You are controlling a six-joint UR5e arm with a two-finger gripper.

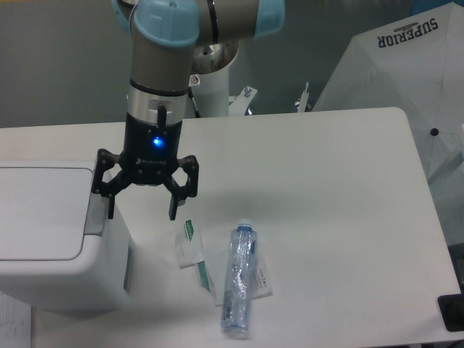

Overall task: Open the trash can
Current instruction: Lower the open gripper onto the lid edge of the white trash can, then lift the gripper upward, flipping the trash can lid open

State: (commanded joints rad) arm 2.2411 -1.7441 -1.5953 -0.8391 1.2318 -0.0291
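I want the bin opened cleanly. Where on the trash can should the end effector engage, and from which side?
Likely the grey push tab at the lid's right edge on the trash can. Come straight down: it faces up, and the open end effector hangs near it.

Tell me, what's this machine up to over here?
A robot arm is working at a white table. Its gripper hangs open right beside the grey tab on the edge of the trash can, whose lid looks shut. One finger is at the tab; whether it touches is hard to tell. It seems set to press it. A plastic bottle and some flat packets lie on the table nearby, untouched.
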